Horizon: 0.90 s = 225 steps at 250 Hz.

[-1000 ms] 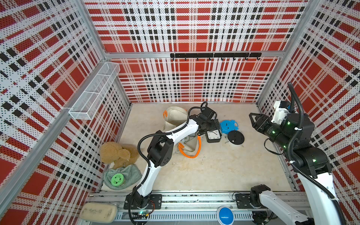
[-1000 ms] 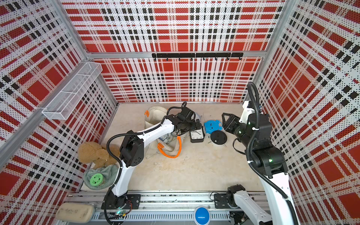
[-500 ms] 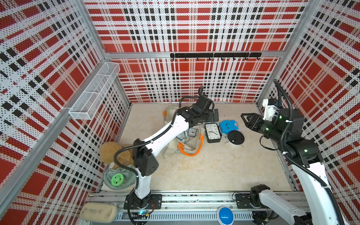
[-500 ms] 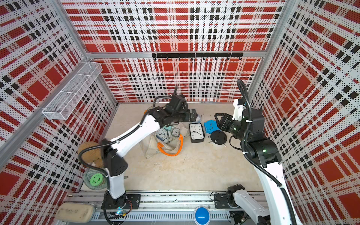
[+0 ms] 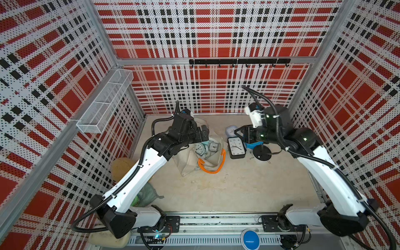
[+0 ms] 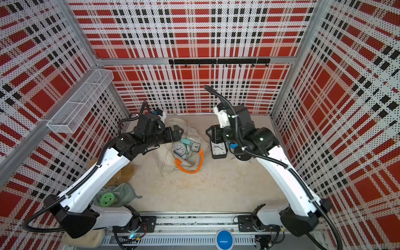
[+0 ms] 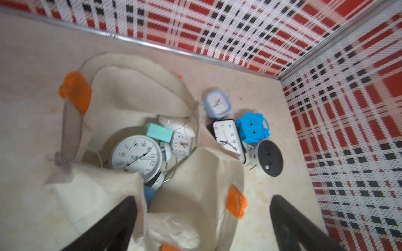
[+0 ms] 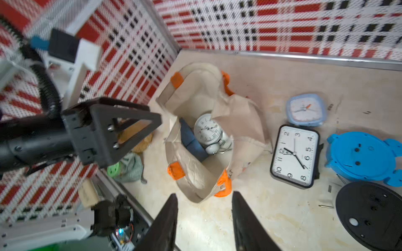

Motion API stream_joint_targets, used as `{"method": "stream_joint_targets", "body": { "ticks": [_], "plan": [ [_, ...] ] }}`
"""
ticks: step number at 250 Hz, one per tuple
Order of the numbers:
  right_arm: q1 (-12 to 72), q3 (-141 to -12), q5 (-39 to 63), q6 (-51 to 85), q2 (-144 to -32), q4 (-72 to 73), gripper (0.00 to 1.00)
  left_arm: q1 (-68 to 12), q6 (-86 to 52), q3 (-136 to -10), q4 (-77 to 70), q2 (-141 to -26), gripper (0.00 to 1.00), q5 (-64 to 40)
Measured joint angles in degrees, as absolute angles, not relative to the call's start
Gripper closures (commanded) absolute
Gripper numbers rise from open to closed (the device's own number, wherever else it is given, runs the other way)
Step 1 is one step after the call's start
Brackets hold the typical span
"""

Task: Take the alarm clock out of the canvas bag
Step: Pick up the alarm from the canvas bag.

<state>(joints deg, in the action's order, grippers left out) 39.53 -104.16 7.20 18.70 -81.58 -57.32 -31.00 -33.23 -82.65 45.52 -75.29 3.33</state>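
Noted: a second ago the left fingers (image 6: 178,132) were down at the black-framed clock (image 5: 236,147), just outside the bag (image 5: 188,161). They have since drawn off and swung back over the bag mouth. That clock now lies face up on the bench (image 5: 227,186), out beyond the left fingers, near the right fingers (image 6: 214,134) and just beside the bag. Whether it touches the cloth I cannot tell. Judgement: this clock is out, so one removal is done. Others remain inside, among them a round white clock (image 7: 137,155) and a small square clock (image 7: 182,143), both ahead of and below the left fingers. Left fingers: spread wide, empty, touching nothing visible. Right fingers: moved in towards the bag, partly apart, nothing between them.
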Motion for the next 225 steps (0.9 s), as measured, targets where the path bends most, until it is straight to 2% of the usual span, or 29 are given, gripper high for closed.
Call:
{"method": "stream_joint_targets", "body": {
  "ticks": [35, 70, 93, 140, 195, 225],
  "plan": [
    [46.09, -117.38, 5.34, 15.79, -96.01, -60.93, 0.64, -25.19, -34.98, -77.03, 47.42, -70.94, 0.07, 1.08],
    [46.92, -123.22, 5.65, 16.01, -106.34, -61.69, 0.65, -20.86, -36.40, -72.60, 48.45, -65.87, 0.07, -1.21],
    [46.89, -127.46, 5.89, 16.21, -112.44, -62.26, 0.58, -18.24, -37.23, -70.11, 47.97, -64.29, 0.07, -3.09],
    [46.98, -135.52, 6.13, 16.08, -122.48, -62.85, 0.57, -15.94, -38.57, -67.48, 46.35, -64.66, 0.07, -6.31],
    [46.92, -141.95, 5.52, 15.90, -132.49, -63.24, 0.46, -15.92, -39.20, -67.48, 43.48, -65.41, 0.07, -9.04],
    [46.11, -142.61, 3.29, 15.73, -135.63, -63.51, 0.44, -15.94, -39.68, -67.46, 41.91, -66.24, 0.07, -10.11]
  ]
}}
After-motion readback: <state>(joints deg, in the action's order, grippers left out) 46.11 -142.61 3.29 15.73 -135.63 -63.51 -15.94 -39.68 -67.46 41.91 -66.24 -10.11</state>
